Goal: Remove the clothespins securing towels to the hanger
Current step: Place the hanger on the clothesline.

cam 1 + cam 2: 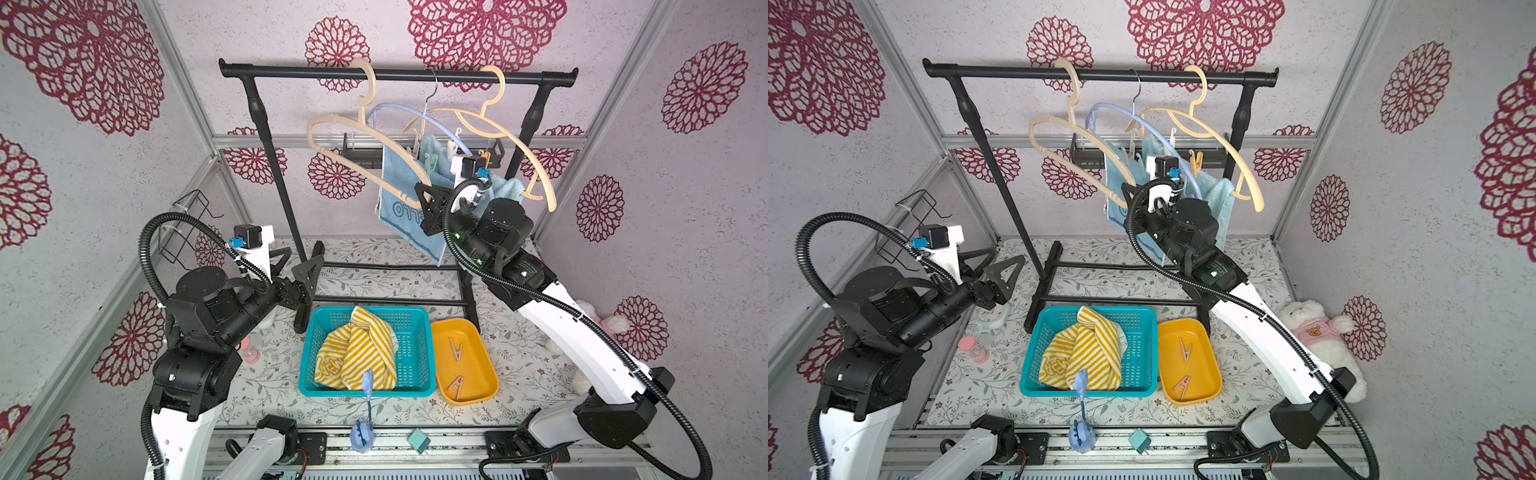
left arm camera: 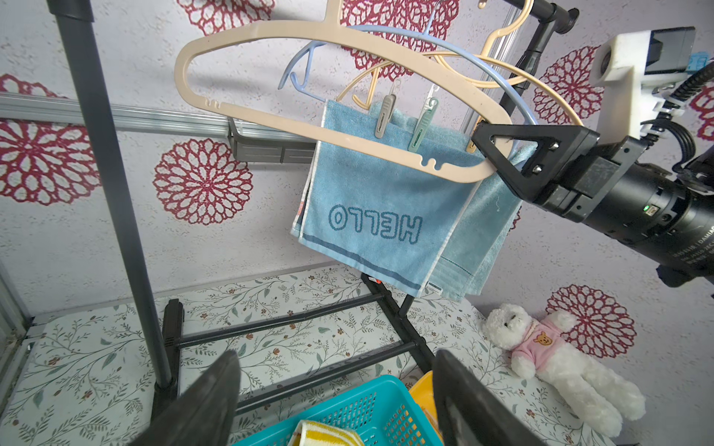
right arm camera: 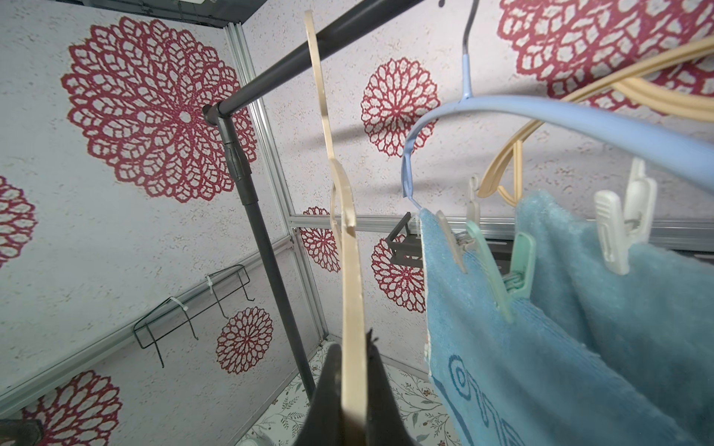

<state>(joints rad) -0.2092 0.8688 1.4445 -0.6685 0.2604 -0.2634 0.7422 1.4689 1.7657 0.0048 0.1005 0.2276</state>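
Baskets first: the teal mesh basket point(image 1: 419, 353) sat mid-tabletop point(image 1: 270, 374) with the yellow-and-white striped towel point(image 1: 361, 353) bunched inside. Just right of it, the orange tray point(image 1: 478, 361) held two pinkish clothespins point(image 1: 456, 348) point(image 1: 456, 385), lying apart. Farther back, the HELLO towel point(image 2: 371, 193) and the plain blue towel point(image 2: 487, 231) hung at the blue hanger point(image 3: 560, 112), pinned by a grey clothespin point(image 2: 384, 116), a mint clothespin point(image 2: 423, 123) and a white clothespin point(image 3: 612, 235). The right claw point(image 3: 353, 359) was clamped on the beige hanger point(image 2: 309, 133). The left claw point(image 2: 336, 359) stood apart, empty, high in front of the rack.
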